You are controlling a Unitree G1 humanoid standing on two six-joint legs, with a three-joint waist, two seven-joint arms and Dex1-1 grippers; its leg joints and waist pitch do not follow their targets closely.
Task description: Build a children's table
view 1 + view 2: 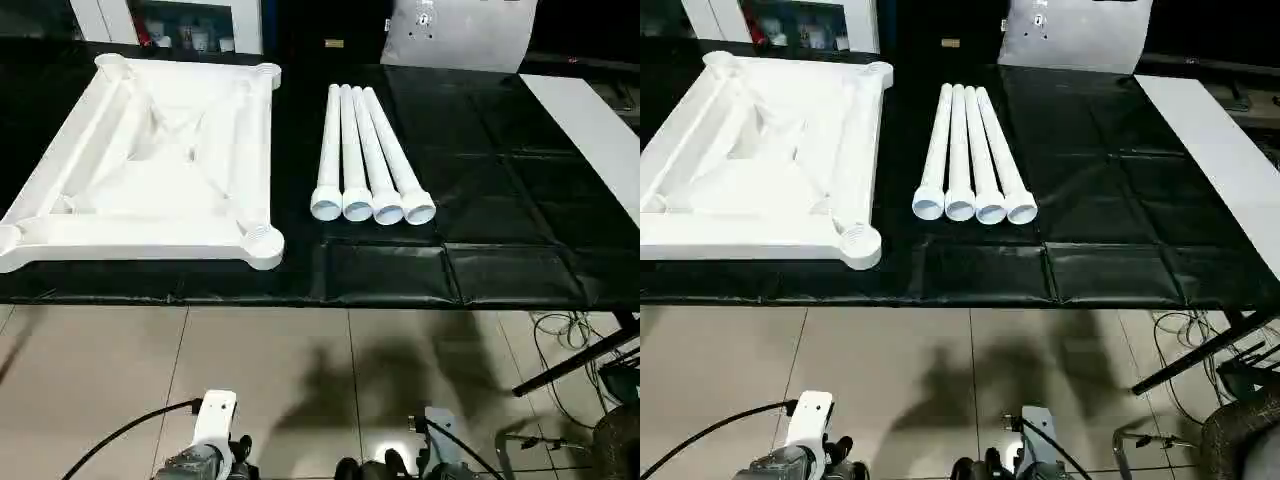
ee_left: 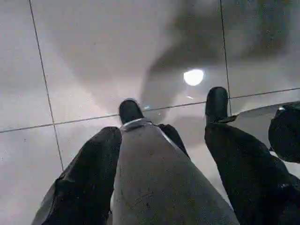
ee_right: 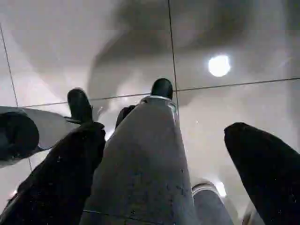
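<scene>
The white square table top [image 1: 140,245] lies upside down on the left of a black-covered surface, with its X ribs and round corner sockets [image 1: 264,243] facing up. To its right, four white tapered legs [image 1: 365,150] lie side by side, touching, with their wide open ends toward me. Both arms hang low in front of the surface, far from the parts: left arm [image 1: 212,440], right arm [image 1: 435,445]. In the wrist views my left gripper [image 2: 164,136] and right gripper [image 3: 164,131] point down at the tiled floor, fingers spread, holding nothing.
The black sheet [image 1: 480,200] has bare room right of the legs. A white board [image 1: 590,130] lies along the far right. A glass-door cabinet [image 1: 180,25] and a grey panel [image 1: 460,35] stand behind. Cables and a black stand leg [image 1: 570,360] are on the floor at right.
</scene>
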